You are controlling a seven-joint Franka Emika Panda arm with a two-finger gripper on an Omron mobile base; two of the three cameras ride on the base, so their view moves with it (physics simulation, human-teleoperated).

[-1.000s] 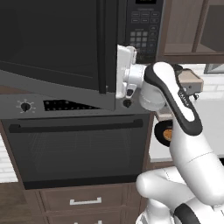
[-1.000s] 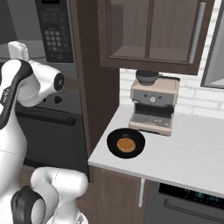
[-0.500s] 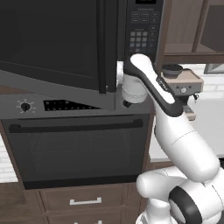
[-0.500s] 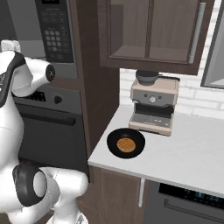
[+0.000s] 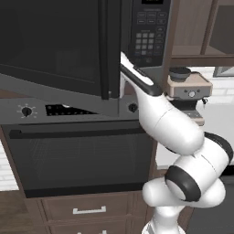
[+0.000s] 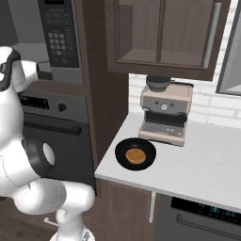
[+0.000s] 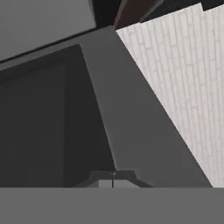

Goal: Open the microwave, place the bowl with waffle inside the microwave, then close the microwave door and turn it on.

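Microwave (image 5: 148,32) with grey keypad panel, built in above the oven, its dark glass microwave door (image 5: 55,45) swung open, bowl with waffle (image 6: 135,154) upright on the white counter at 3 o'clock of the oven

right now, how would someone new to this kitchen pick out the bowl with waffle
Find the white counter right of the black oven. The bowl with waffle sits near its front left corner, before the beige coffee machine. It is the low round black dish holding a golden waffle.

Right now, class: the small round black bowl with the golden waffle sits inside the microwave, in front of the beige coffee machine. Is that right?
Not quite. The small round black bowl with the golden waffle sits on the white counter, not inside the microwave; the right base view shows it. It is indeed in front of the beige coffee machine.
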